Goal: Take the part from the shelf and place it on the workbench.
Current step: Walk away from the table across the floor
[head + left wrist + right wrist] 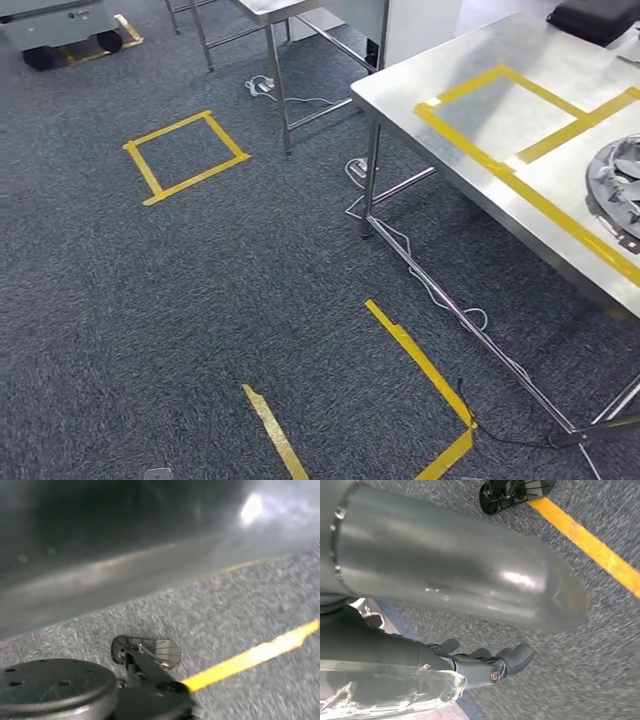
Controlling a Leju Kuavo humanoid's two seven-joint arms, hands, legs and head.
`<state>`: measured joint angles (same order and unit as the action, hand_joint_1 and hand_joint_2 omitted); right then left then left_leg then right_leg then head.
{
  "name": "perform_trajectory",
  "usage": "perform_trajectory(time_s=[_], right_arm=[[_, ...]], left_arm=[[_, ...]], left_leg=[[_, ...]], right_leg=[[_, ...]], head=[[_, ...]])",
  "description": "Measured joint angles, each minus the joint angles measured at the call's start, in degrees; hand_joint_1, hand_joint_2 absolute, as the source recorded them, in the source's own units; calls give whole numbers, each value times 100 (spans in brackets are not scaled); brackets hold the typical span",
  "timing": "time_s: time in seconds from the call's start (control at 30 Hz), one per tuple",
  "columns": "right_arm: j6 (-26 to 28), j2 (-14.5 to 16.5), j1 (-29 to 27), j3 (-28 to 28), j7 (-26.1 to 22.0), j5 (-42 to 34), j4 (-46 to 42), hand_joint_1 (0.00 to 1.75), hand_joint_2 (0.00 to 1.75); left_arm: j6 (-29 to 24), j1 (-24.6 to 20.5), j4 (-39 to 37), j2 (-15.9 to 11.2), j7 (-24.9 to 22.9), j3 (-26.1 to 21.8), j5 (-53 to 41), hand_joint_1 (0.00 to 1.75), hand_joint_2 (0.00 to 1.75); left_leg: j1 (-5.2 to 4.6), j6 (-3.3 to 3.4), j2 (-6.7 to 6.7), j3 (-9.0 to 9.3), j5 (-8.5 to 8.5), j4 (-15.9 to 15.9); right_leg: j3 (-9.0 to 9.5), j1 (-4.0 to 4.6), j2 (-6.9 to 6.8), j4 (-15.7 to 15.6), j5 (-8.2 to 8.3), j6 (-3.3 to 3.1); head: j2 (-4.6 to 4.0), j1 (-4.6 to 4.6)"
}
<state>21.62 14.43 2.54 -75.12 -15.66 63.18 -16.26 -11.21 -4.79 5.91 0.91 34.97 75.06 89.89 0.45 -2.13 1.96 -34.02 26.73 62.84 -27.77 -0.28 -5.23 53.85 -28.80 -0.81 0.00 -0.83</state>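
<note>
Head view: steel workbench bearing yellow tape, cables beneath; right robot hand grip unclear.

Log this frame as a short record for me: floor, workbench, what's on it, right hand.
floor: dark grey carpet with a yellow tape square and loose cables
workbench: steel workbench on the right, marked with yellow tape
on workbench: grey finned part at the picture's edge; black case at the far end
right hand: hangs above the carpet; unclear whether it holds anything
</note>
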Motion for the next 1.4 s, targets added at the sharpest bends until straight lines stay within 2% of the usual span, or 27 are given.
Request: perform_trajectory(time_s=[0.07,0.1,0.17,0.23,0.3,0.37,0.4,0.47,0.5,0.53,0.6,0.67,0.7,0.73,0.8,0.87,0.9,0.97,1.03,1.07,1.1,1.17,1.2,1.27,1.33,1.37,1.4], right_arm=[[0,-1,7,21,-9,13,0,0,0],[0,-3,11,27,-11,17,0,0,0],[1,-9,30,49,-18,34,0,0,0],[3,-26,42,71,-38,55,0,0,0],[4,-48,23,81,-51,67,0,0,0],[5,-67,-2,90,-51,83,0,0,0],[6,-76,-8,96,-52,97,0,0,0],[7,-88,-9,105,-53,122,0,0,0],[7,-93,-6,110,-53,130,0,0,0],[9,-96,-5,113,-55,136,0,0,0],[16,-99,-1,119,-56,152,0,0,0],[31,-99,-3,121,-57,166,3,0,0],[38,-101,-3,121,-58,170,7,0,0],[45,-103,-4,121,-60,174,10,0,0],[61,-105,-13,122,-61,197,15,0,0],[125,-107,-38,144,-39,310,17,0,0],[168,-108,-47,175,-21,392,17,0,0],[233,-111,-52,256,8,528,17,0,0],[253,-112,-51,317,11,586,19,0,0],[263,-112,-55,343,13,618,20,0,0],[275,-113,-58,368,16,651,21,0,0],[301,-114,-53,416,23,731,22,0,0],[315,-122,-46,441,25,766,22,0,0],[342,-141,-48,488,25,820,23,0,0],[358,-160,-75,517,31,843,25,0,0],[363,-166,-87,526,37,852,26,0,0],[371,-174,-95,533,44,868,27,0,0]], left_arm=[[0,-10,-3,-5,2,0,-18,0,0],[0,-11,-4,-9,2,0,-27,0,0],[-3,-1,-5,-9,3,0,-39,0,0],[-15,-1,-5,-3,3,2,-41,0,0],[-30,-26,-5,7,3,9,-44,0,0],[-43,-38,-5,16,3,17,-48,0,0],[-50,-33,-5,20,3,20,-49,0,0],[-60,-24,-5,24,3,22,-49,0,0],[-62,-25,-5,27,3,22,-49,0,0],[-64,-32,-5,31,3,22,-49,0,0],[-73,-42,-5,36,7,23,-49,0,0],[-85,-23,-10,27,22,25,-48,0,0],[-90,-9,-14,27,33,27,-48,0,0],[-96,-3,-18,27,44,29,-47,0,0],[-112,-17,-22,37,61,34,-48,0,0],[-139,-31,-22,40,69,52,-65,0,0],[-157,-26,-22,42,72,73,-79,0,0],[-192,-14,-22,45,73,126,-105,0,0],[-217,-28,-22,45,72,170,-120,0,0],[-229,-46,-22,45,69,188,-125,0,0],[-242,-60,-22,46,65,200,-126,0,0],[-268,-52,-22,45,47,220,-119,0,0],[-281,-32,-22,44,37,232,-113,0,0],[-304,-21,-22,41,18,262,-99,0,0],[-312,-41,-22,46,7,291,-93,0,0],[-312,-45,-22,52,5,302,-93,0,0],[-314,-41,-22,57,3,309,-93,0,0]], left_leg=[[-58,77,230,378,-66,-619],[-87,119,270,424,-40,-725],[-82,204,153,411,-31,-791],[-48,298,25,403,-47,-840],[-40,363,-108,379,-74,-846],[-56,391,-268,358,-92,-832],[-62,395,-349,353,-96,-819],[-67,393,-510,350,-96,-785],[-72,383,-588,341,-94,-763],[-79,365,-666,315,-92,-728],[-77,298,-801,229,-114,-672],[-62,216,-918,148,-159,-654],[-68,178,-876,114,-133,-619],[-74,141,-763,50,-38,-496],[-70,72,-433,-206,340,92],[-35,20,-284,-491,657,785],[-19,5,-256,-521,672,917],[4,1,-179,-265,417,563],[-21,42,92,178,116,-184],[-44,86,214,320,57,-452],[-68,132,288,378,54,-592],[-84,226,203,357,68,-653],[-75,264,138,352,48,-672],[-52,349,6,345,0,-709],[-58,407,-144,308,-27,-710],[-69,424,-227,295,-34,-708],[-83,431,-310,289,-39,-706]], right_leg=[[-8,16,-126,28,0,52],[-14,24,-188,39,3,80],[-22,21,-223,70,-23,143],[-143,-5,86,316,-217,197],[-472,-28,437,1035,-583,218],[-813,-30,511,1745,-801,227],[-865,-30,518,1828,-752,227],[-653,-34,569,1340,-374,208],[-471,-46,706,947,-191,196],[-310,-65,847,592,-74,190],[-160,-85,1039,278,-39,189],[-158,-90,931,265,-26,171],[-164,-101,859,251,-6,149],[-167,-113,776,234,14,125],[-177,-114,590,215,33,93],[-196,-100,390,217,33,86],[-202,-98,298,219,32,86],[-201,-97,142,221,31,89],[-185,-80,17,232,21,113],[-184,-64,-48,242,15,138],[-186,-48,-114,251,9,168],[-178,-34,-252,251,4,236],[-185,-42,-214,270,-28,270],[-317,-67,95,577,-254,319],[-656,-80,427,1311,-636,332],[-828,-77,484,1668,-770,332],[-928,-73,506,1857,-794,328]], head=[[0,3],[0,4],[0,5],[0,22],[0,40],[0,45],[0,46],[0,47],[0,47],[0,45],[0,41],[0,43],[0,35],[0,6],[0,-45],[0,-60],[0,-61],[0,-62],[0,-66],[0,-67],[0,-63],[0,-57],[0,-52],[0,-29],[0,1],[0,7],[0,10]])
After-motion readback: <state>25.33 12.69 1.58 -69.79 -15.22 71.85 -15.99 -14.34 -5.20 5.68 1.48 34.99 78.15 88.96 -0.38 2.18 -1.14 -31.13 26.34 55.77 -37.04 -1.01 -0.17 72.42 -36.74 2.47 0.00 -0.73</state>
